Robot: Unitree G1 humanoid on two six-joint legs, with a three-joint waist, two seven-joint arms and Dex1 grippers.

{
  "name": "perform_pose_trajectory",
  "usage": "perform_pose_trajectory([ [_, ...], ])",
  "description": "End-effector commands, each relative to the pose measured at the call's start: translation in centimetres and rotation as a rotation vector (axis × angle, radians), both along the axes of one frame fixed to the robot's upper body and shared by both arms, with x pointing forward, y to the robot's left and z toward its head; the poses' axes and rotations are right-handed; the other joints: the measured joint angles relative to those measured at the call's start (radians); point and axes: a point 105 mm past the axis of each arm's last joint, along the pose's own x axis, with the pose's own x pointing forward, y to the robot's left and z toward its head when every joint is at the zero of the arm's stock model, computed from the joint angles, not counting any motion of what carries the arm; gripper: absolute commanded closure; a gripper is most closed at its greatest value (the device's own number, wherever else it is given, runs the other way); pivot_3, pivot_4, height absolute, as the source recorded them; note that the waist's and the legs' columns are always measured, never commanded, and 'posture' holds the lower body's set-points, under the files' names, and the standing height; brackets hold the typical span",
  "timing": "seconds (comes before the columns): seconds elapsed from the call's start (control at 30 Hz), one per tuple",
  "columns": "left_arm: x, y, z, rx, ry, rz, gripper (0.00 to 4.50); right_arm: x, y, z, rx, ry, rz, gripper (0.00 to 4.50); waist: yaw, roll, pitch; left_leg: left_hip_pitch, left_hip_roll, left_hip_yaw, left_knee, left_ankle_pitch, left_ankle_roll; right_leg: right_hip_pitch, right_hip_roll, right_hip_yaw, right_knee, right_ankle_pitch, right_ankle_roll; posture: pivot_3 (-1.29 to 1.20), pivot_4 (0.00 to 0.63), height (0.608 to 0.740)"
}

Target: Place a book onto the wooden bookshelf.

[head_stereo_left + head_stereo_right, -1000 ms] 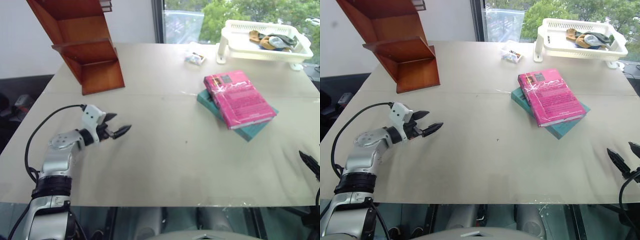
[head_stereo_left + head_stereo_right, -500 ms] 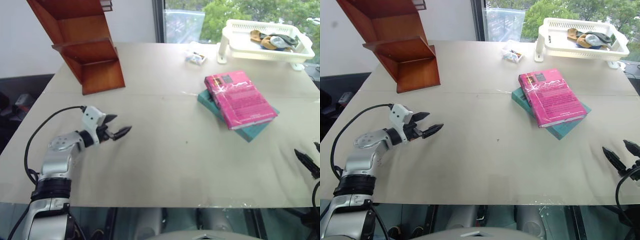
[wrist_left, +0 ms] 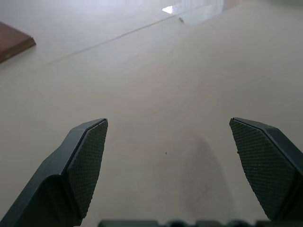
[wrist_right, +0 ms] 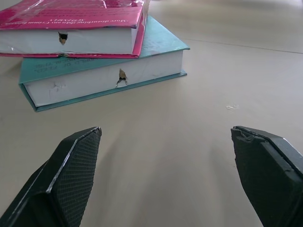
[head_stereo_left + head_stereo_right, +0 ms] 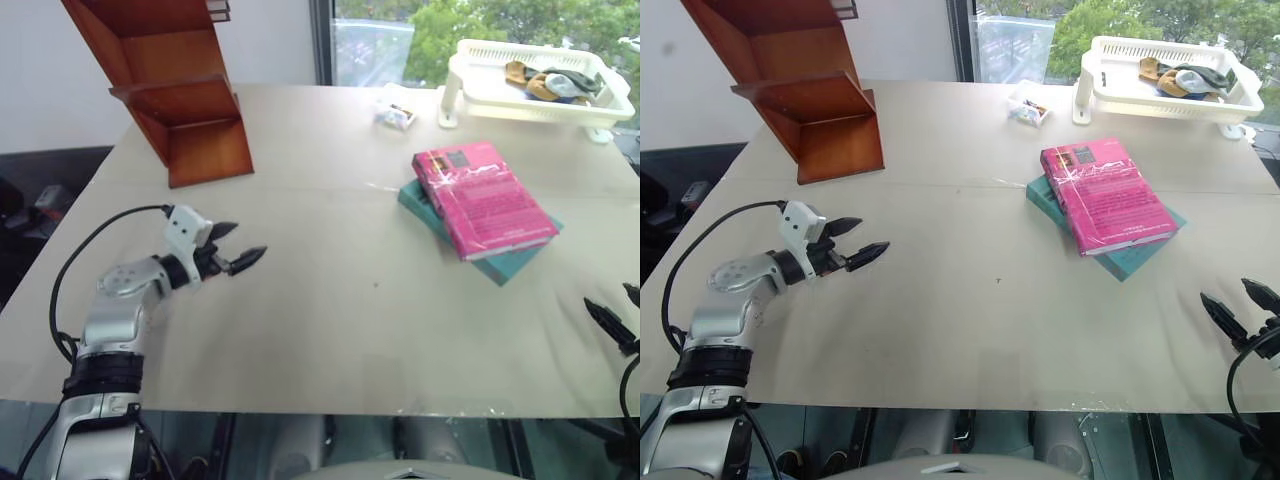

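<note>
The pink book point(image 5: 482, 198) lies flat on top of a thicker teal book point(image 5: 508, 262) on the right half of the table. In the right wrist view the pink book point(image 4: 71, 26) rests on the teal one point(image 4: 102, 71), a short way ahead of the fingers. The reddish-brown wooden bookshelf point(image 5: 175, 85) stands at the far left corner. My left gripper point(image 5: 236, 246) hovers open over the table's left side, nothing between its fingers. My right gripper point(image 5: 1243, 307) stands open near the front right edge, short of the books.
A white plastic basket tray point(image 5: 535, 80) with several small items stands at the far right corner. A small wrapped packet point(image 5: 397, 113) lies beside it. A seam point(image 5: 970, 187) runs across the beige table point(image 5: 350, 330).
The left gripper has risen a little and drifted slightly right. The right gripper has moved a little left, toward the books. The books and shelf have stayed put.
</note>
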Motion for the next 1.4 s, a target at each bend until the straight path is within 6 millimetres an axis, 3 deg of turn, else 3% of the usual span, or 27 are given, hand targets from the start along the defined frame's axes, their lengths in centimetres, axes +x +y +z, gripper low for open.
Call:
perform_pose_trajectory([
  [0.03, -1.1, -2.4, 4.0, 0.001, -0.062, -0.18, 0.03, 0.8, 0.0, 1.4, -0.008, -0.063, -0.01, 0.0, 0.001, 0.0, 0.0, 0.0, 0.0, 0.0, 0.0, 0.0, 0.0, 0.0, 0.0, 0.0, 0.0, 0.0, 0.0, 0.0, 0.15, 0.74],
  [0.2, -3.0, -4.2, 8.8, 0.015, -0.104, -0.388, 0.03, 3.2, 0.2, 2.4, 0.047, -0.086, -0.049, 0.0, -0.003, 0.0, 0.001, 0.0, 0.0, 0.0, 0.0, 0.0, 0.0, 0.0, 0.001, 0.0, 0.001, 0.0, 0.0, 0.0, 0.15, 0.74],
  [0.33, -5.0, -4.5, 10.0, 0.035, -0.047, -0.525, 0.03, 5.7, 0.2, 3.5, 0.066, -0.118, -0.098, 0.0, -0.007, 0.003, 0.001, 0.001, 0.0, 0.001, 0.0, 0.0, 0.0, 0.0, 0.007, 0.002, 0.0, 0.0, 0.0, 0.0, 0.15, 0.74],
  [0.4, -5.0, -4.4, 11.0, 0.021, -0.063, -0.542, 0.03, 7.4, 0.2, 4.4, 0.126, -0.153, -0.129, 0.0, -0.008, 0.004, 0.002, 0.001, 0.0, 0.001, 0.0, 0.0, 0.0, -0.001, 0.008, 0.002, 0.0, 0.0, 0.0, 0.0, 0.15, 0.74],
  [0.53, -4.8, -4.5, 10.7, 0.029, -0.045, -0.558, 0.03, 10.5, 0.2, 6.9, 0.33, -0.244, -0.178, 0.0, -0.011, 0.004, 0.003, 0.0, 0.001, 0.001, 0.001, 0.0, 0.0, -0.001, 0.009, 0.002, 0.001, 0.0, 0.0, 0.0, 0.15, 0.74],
  [0.63, -4.7, -4.7, 10.1, 0.045, -0.029, -0.566, 0.03, 12.7, 1.2, 7.5, 0.43, -0.236, -0.143, 0.0, -0.014, 0.005, 0.004, 0.0, 0.001, 0.001, 0.001, 0.0, 0.0, -0.001, 0.009, 0.003, 0.001, 0.0, 0.0, 0.0, 0.15, 0.74],
  [0.8, -4.5, -4.5, 10.1, 0.062, -0.037, -0.557, 0.03, 14.8, 0.7, 5.6, 0.495, -0.129, -0.225, 0.0, -0.011, 0.005, 0.005, -0.001, 0.001, 0.001, 0.001, 0.0, 0.0, -0.002, 0.009, 0.003, 0.0, 0.0, 0.0, 0.0, 0.15, 0.74],
  [1.0, -4.6, -3.5, 10.2, 0.082, -0.036, -0.519, 0.03, 15.1, 1.6, 2.5, 0.455, 0.01, -0.21, 0.0, -0.021, 0.005, 0.006, -0.001, 0.001, 0.003, 0.0, 0.0, 0.0, -0.003, 0.009, 0.004, 0.0, 0.0, 0.0, 0.0, 0.15, 0.74],
  [1.4, -4.2, -2.9, 10.6, 0.09, -0.059, -0.478, 0.03, 15.1, 8.2, 0.6, 0.365, 0.11, 0.182, 0.0, -0.03, 0.004, 0.007, 0.0, 0.002, 0.003, 0.0, 0.0, 0.0, -0.002, 0.012, 0.005, 0.0, 0.0, 0.0, 0.0, 0.15, 0.74],
])
